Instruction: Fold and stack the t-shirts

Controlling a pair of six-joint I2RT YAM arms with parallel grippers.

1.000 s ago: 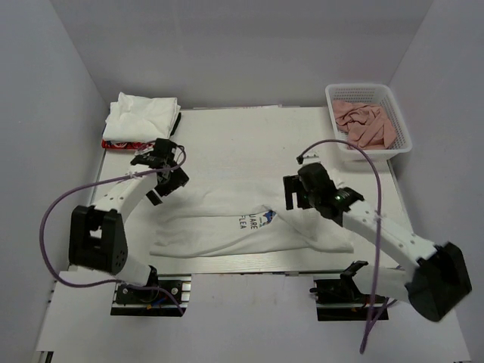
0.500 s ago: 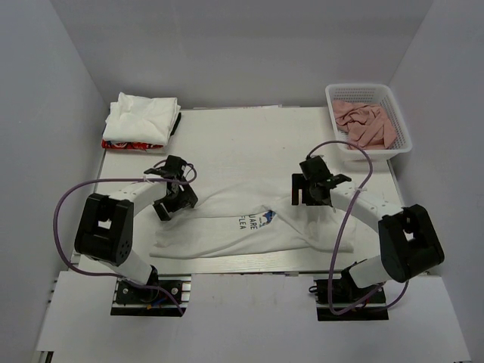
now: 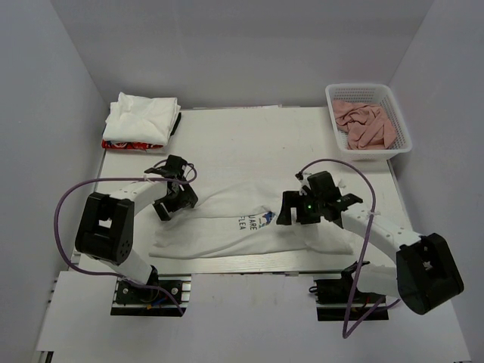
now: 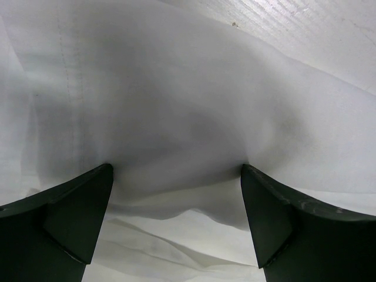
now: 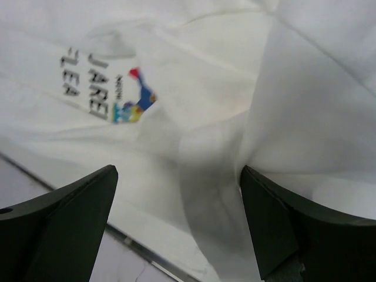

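A white t-shirt with a colourful print and dark lettering lies crumpled and partly folded across the near middle of the table. My left gripper is open and low over the shirt's left end. In the left wrist view its jaws stand wide apart around rumpled white cloth. My right gripper is open over the shirt right of the print. In the right wrist view it hovers above a fold, with the print at upper left. A folded white t-shirt lies at the back left.
A white basket holding salmon-pink cloths stands at the back right. A red-patterned item lies under the folded white shirt. The table's near edge runs just below the shirt. White walls enclose the table.
My right gripper has swung left and toward the near edge, now over the shirt beside the print. My left gripper dropped onto the shirt's left end within the last second and has since held still.
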